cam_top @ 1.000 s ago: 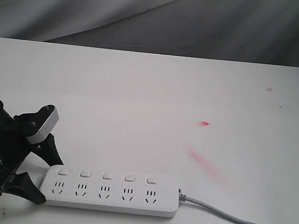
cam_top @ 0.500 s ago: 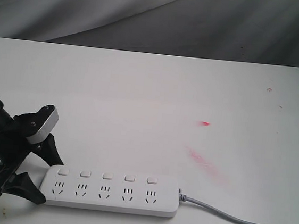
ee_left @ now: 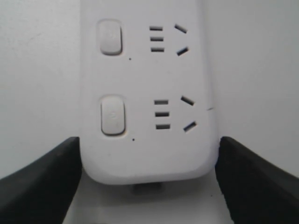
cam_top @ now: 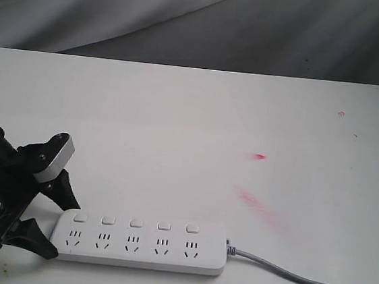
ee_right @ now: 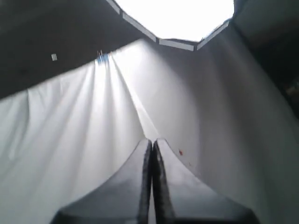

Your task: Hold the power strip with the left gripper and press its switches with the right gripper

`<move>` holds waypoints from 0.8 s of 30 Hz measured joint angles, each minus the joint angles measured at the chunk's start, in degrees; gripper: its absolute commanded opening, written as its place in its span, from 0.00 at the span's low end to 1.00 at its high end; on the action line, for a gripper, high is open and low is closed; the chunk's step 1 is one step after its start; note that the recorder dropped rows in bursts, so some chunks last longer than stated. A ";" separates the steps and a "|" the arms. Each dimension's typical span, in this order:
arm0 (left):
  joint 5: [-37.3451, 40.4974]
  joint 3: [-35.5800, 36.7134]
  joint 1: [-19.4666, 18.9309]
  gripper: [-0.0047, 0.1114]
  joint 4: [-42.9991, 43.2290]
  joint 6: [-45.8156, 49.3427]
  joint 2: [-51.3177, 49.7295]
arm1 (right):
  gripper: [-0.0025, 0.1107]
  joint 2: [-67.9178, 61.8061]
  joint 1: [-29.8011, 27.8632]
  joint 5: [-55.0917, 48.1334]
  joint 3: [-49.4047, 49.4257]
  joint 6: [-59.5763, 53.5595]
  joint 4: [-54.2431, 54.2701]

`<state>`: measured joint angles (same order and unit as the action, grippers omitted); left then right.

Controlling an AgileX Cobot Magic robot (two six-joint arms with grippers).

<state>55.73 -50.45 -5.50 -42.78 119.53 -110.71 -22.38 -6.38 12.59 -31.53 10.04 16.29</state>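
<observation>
Power strip (cam_top: pixel 139 242) flat on white desk (cam_top: pixel 177 127), along front edge, left of middle; grey cord (cam_top: pixel 310 281) runs off toward right edge. Five switches (cam_top: pixel 136 223) in row along its far side, sockets nearer front. Left gripper (cam_top: pixel 49 221) at strip's left end, jaws spread wide, one finger (ee_left: pixel 39 182) each side of end, close beside it; contact unclear. Right gripper (ee_right: pixel 152 154) off desk, jaws pressed together, empty, pointing at pale curtain (ee_right: pixel 70 140). Pink smears (cam_top: pixel 259 205) right of middle.

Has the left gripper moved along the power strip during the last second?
No. The left gripper keeps its place around the end of the power strip, with the same gap to the nearest switch in the exterior view.
</observation>
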 measured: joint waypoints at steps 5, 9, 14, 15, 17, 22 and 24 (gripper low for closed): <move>0.00 0.00 0.00 0.58 0.00 0.00 0.00 | 0.02 -16.48 0.00 -21.52 -15.13 -2.99 -7.57; 0.00 0.00 0.00 0.58 0.00 0.00 0.00 | 0.02 -27.68 0.00 -36.95 -25.64 -17.98 -5.98; 0.00 0.00 0.00 0.58 0.00 0.00 0.00 | 0.02 -41.05 0.76 -56.24 -32.94 -48.75 6.35; 0.00 0.00 0.00 0.58 0.00 0.00 0.00 | 0.02 -42.59 1.38 -57.66 -33.31 -51.76 8.59; 0.00 0.00 0.00 0.58 0.00 0.00 0.00 | 0.02 -45.77 3.82 -59.30 -33.60 -57.41 11.53; 0.00 0.00 0.00 0.58 0.00 0.00 0.00 | 0.02 -52.53 10.13 -60.33 -34.12 -63.96 12.55; 0.00 0.00 0.00 0.58 0.00 0.00 0.00 | 0.02 -55.27 12.23 -60.44 -34.12 -65.99 12.55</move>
<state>55.73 -50.45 -5.50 -42.78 119.53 -110.71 -77.65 5.85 -47.85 -65.64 -55.96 28.84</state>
